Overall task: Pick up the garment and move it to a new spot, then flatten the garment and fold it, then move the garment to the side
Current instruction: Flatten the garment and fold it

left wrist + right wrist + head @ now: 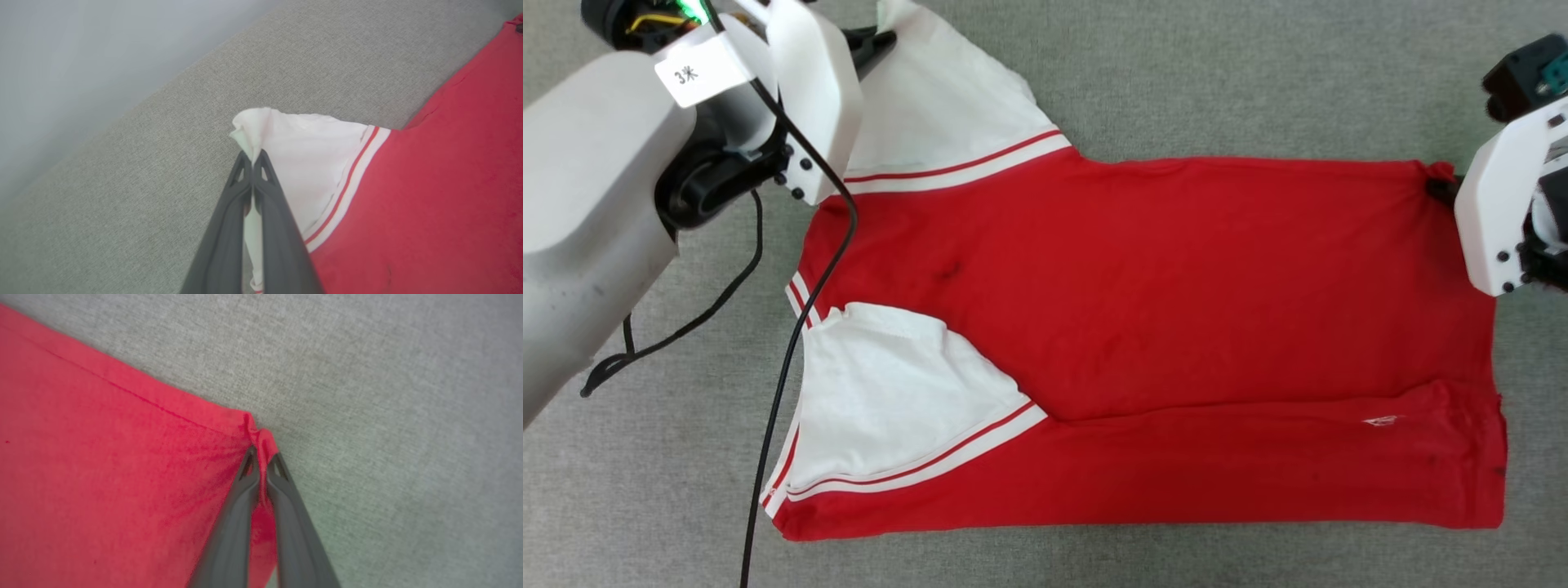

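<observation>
As only the T-shirt's [1143, 286] sleeve tip [253, 126] and hem corner [261, 437] are pinched by left gripper [253, 157] and right gripper [261, 455], either could be tugged free.

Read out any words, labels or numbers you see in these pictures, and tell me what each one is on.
"3米": on the white paper label attached to the left arm, near its wrist.
Small white tag near the hem of the garment: too small to read.
No other writing is visible.
</observation>
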Controlling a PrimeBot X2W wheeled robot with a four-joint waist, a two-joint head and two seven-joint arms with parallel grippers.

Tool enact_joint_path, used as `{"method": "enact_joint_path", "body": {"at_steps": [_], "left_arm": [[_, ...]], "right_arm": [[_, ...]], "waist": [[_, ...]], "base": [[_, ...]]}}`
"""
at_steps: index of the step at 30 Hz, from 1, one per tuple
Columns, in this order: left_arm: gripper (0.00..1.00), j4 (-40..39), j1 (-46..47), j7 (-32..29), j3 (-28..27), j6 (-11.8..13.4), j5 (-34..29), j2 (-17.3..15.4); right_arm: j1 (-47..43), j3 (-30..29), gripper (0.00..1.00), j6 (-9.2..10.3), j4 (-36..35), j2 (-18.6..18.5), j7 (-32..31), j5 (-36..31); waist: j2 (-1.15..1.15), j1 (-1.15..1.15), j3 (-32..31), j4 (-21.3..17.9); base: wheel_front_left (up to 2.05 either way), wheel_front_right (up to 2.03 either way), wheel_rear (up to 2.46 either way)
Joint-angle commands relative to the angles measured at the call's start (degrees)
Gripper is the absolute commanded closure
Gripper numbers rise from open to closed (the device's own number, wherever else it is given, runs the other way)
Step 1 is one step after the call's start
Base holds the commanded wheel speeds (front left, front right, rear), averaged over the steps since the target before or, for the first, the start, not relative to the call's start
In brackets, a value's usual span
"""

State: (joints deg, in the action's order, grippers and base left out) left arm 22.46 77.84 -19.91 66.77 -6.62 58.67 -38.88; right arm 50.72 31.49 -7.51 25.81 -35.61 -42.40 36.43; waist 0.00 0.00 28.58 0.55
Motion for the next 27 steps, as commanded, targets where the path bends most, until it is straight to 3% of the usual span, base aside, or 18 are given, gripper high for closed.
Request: {"method": "enact_joint_path", "body": {"at_steps": [1, 13, 27], "left_arm": [[1.0, 0.3, -0.96, 0.49, -0.04, 0.0, 0.17, 0.01], [1.0, -1.15, -10.25, 5.28, -0.09, 2.45, 3.29, -2.37], [1.0, -13.05, -25.41, 10.21, 1.69, 10.46, 6.05, -8.47]], "right_arm": [[-0.47, 0.82, 1.0, 0.06, 1.23, 0.23, 1.59, -0.06], [-5.11, 1.52, 1.0, 0.07, -0.5, -0.01, 17.08, 2.07], [-21.2, -1.5, 1.0, 0.07, -5.86, -1.2, 23.75, 1.35]], "waist": [[0.0, 0.0, -1.11, -0.36], [0.0, 0.0, -10.06, -1.29], [0.0, 0.0, -17.53, -0.25]], "base": [[0.0, 0.0, 0.0], [0.0, 0.0, 0.0], [0.0, 0.0, 0.0]]}}
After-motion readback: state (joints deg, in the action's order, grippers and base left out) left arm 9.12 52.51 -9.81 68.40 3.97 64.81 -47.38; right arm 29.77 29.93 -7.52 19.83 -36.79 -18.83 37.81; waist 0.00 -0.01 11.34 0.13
